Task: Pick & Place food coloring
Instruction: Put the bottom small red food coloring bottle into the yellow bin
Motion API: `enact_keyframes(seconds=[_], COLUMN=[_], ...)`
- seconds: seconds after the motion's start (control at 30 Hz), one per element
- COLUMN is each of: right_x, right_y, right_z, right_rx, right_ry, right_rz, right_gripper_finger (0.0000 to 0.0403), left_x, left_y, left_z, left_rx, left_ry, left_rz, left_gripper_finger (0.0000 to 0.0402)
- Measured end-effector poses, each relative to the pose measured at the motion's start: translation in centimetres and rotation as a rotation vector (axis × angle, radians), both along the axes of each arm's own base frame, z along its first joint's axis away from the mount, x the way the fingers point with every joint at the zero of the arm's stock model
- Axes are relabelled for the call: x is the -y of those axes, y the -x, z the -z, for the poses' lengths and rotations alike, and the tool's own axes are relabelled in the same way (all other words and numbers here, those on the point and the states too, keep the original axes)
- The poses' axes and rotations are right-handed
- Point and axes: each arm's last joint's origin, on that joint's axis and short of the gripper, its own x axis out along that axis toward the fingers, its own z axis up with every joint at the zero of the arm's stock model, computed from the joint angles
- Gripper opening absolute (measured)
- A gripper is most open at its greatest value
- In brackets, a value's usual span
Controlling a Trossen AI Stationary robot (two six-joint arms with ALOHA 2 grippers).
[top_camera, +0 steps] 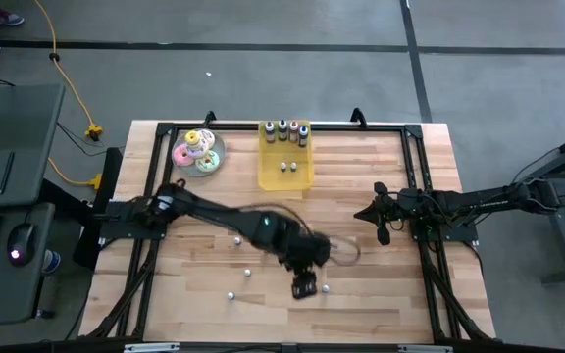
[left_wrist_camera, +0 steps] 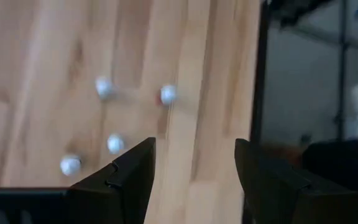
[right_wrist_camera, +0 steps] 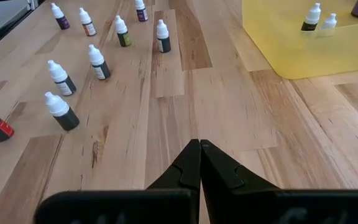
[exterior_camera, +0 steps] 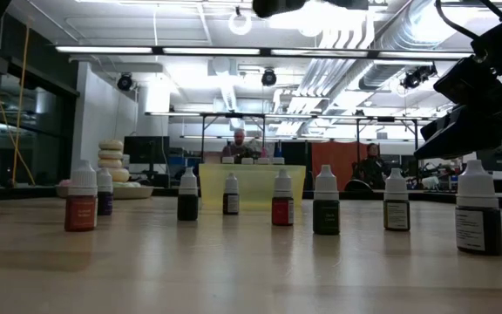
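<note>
Eight food coloring bottles (exterior_camera: 326,201) stand upright in a loose row on the wooden worktop (top_camera: 390,294) in the low view, each dark or coloured in the body with a white cap: a red-orange one (exterior_camera: 81,202) at one end, a larger one (exterior_camera: 478,208) at the other. The right wrist view counts nine bottles (right_wrist_camera: 61,111) standing apart on the bare wood. More sit in the yellow tray (top_camera: 285,176) at the worktop's far edge: four larger bottles (top_camera: 284,129) in a line along its back and two small ones (top_camera: 288,166) near its middle.

The left hand (top_camera: 305,287) hangs over the near middle of the worktop, its fingers (left_wrist_camera: 129,171) spread and grasping nothing, with four white caps (left_wrist_camera: 115,143) on the wood beyond them. The right hand (top_camera: 381,216) waits over the right side, fingers pressed together and empty.

A plate (top_camera: 211,161) with four pastel iced donuts (top_camera: 196,147) lies beside the tray. Behind the worktop is a large room with strip lights and exposed ducts, where two people (exterior_camera: 239,144) sit at a distance.
</note>
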Motion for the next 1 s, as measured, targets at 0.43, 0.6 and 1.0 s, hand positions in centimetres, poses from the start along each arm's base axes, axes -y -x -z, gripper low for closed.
enact_keyframes(seconds=[0.43,0.6,1.0], right_x=[0.0,0.0,0.0], right_y=[0.0,0.0,0.0], right_z=[0.0,0.0,0.0], right_rx=[-0.004,-0.004,0.0], right_ry=[0.0,0.0,0.0], right_rz=[0.0,0.0,0.0], right_gripper_finger=[0.0,0.0,0.0], left_x=[4.5,5.0,5.2], left_y=[-2.7,-3.5,-4.2], left_z=[7.5,9.0,9.5], left_rx=[0.031,0.106,0.174], left_ry=[-0.18,-0.368,-0.418], left_rz=[0.179,0.244,0.291], left_gripper_finger=[0.0211,0.0211,0.0211])
